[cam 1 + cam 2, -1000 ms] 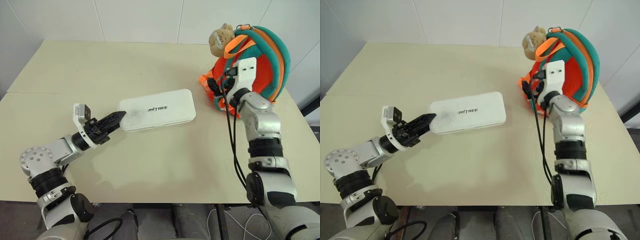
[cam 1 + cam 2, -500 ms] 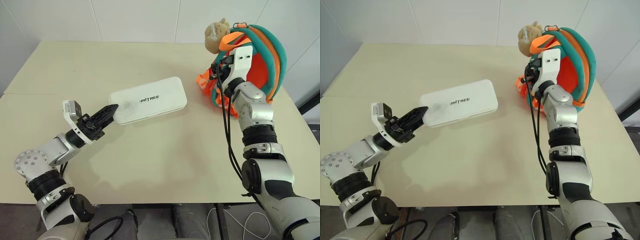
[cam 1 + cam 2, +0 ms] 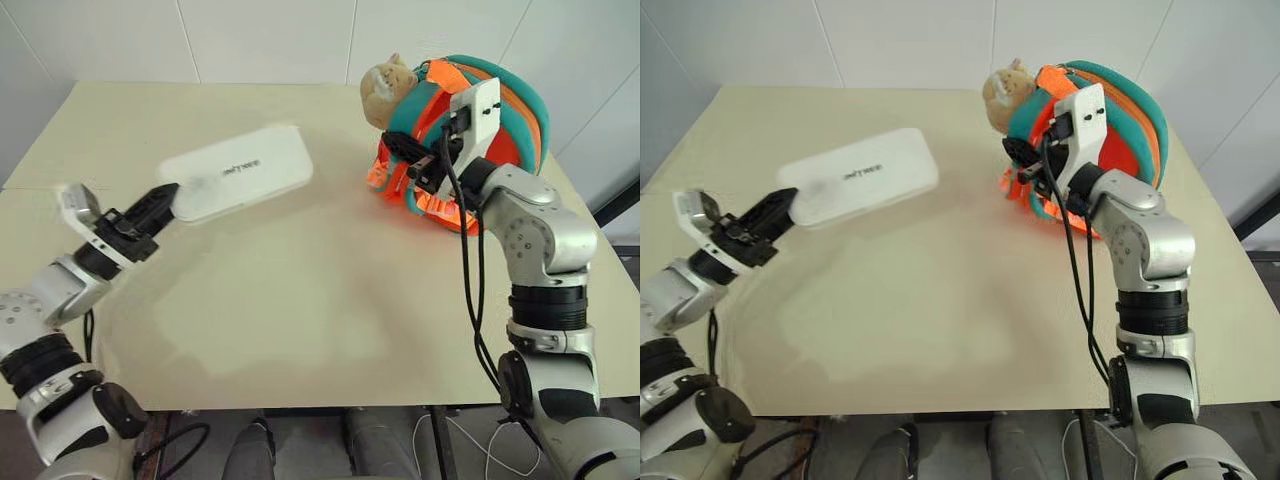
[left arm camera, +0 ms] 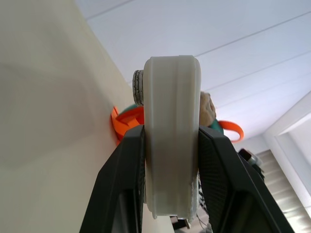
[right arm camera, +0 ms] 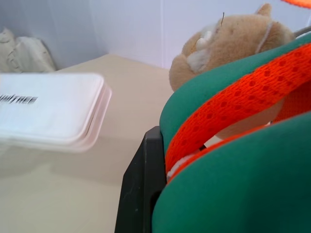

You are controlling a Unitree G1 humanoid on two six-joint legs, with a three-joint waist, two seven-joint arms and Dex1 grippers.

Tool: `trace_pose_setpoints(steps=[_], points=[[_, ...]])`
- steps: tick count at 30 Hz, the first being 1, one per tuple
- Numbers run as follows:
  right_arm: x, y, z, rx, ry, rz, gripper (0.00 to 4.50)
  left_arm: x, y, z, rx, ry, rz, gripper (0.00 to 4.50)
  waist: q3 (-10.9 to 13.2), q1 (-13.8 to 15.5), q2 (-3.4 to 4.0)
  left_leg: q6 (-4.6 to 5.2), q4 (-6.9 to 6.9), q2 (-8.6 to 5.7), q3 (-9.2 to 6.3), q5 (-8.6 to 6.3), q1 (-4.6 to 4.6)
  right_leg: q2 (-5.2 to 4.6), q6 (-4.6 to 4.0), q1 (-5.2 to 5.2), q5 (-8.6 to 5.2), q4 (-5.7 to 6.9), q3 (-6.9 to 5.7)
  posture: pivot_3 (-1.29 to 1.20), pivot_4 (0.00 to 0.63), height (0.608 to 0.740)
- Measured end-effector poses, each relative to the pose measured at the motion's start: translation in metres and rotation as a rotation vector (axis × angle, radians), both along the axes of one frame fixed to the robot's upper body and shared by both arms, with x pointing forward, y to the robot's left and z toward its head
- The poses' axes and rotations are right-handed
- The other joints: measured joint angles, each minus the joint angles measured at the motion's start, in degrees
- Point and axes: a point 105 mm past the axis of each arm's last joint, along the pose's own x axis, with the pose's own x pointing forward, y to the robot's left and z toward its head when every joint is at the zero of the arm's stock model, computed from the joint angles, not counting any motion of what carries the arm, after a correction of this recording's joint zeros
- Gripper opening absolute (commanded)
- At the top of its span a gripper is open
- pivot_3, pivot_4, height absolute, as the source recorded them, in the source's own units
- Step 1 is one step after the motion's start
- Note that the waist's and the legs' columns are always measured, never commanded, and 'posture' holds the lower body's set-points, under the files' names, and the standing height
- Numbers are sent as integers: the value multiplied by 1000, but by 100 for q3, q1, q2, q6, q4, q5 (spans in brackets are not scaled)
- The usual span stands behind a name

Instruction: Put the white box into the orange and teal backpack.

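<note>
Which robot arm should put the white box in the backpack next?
The left. Its pincer already holds the white box off the table, while the right pincer is shut on the backpack.

The box [image 3: 233, 172] is plain white with small dark lettering on its top face. The backpack [image 3: 505, 108] has an orange body with teal edging and teal straps, and bright orange mesh webbing [image 5: 233, 102] running across the teal. The plush toy [image 3: 385, 84] on it is tan with a paler patch on its face. The table [image 3: 300, 290] is pale cream. Both grippers' fingers [image 4: 121, 189] are black.
</note>
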Motion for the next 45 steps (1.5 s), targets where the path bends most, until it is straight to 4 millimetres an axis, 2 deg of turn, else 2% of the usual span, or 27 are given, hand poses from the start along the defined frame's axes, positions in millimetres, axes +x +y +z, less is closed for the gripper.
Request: trace_pose_setpoints(steps=[4,9,14,19,24,28,31,34,41,45], points=[[-18,11,3,-12,7,105,0,0,13,5,-3,-12,26,1209,1,10,1,0,-4,0,-1,0,-10,-1,-2,-7,-1,-5,-1,0,150,740],[-67,36,17,-27,-8,370,0,4,25,10,22,-17,58,1208,1,10,2,-7,3,2,-3,5,-80,-1,-4,-91,-2,25,-2,0,150,740],[-99,52,27,-36,-18,545,0,9,21,5,20,-2,34,1208,1,24,2,-8,4,1,-3,7,-81,-3,-8,-95,-4,32,-6,0,150,740],[-120,53,27,-83,-9,648,0,13,17,2,32,-1,21,1208,1,83,2,-7,6,1,-4,8,-81,-3,-9,-95,-5,34,-8,0,150,740],[-132,48,16,-145,13,693,0,14,18,1,29,-1,11,1208,1,146,2,-6,7,1,-4,7,-81,-2,-11,-95,-6,33,-9,0,150,740],[-140,43,-7,-248,48,724,0,13,19,0,55,-1,9,1207,1,178,1,-5,10,1,-4,7,-81,-2,-11,-93,-6,29,-12,0,150,740],[-140,38,-20,-289,42,726,0,12,23,8,63,-65,26,1207,1,168,1,-5,16,0,-4,7,-81,-1,-11,-92,-6,35,-12,0,150,740],[-138,35,-21,-280,6,721,0,9,24,16,81,-137,36,1207,1,164,1,-4,19,1,-4,8,-80,0,-11,-90,-6,39,-12,0,150,740],[-126,21,-37,-243,-4,674,0,-16,28,36,167,-372,11,1207,1,174,1,-4,21,1,-4,8,-80,-1,-11,-87,-6,37,-13,0,150,740],[-126,20,-38,-241,-9,670,0,-29,21,35,249,-442,-64,1207,1,181,1,-1,25,1,-5,10,-77,-1,-12,-84,-6,43,-15,0,150,740]])
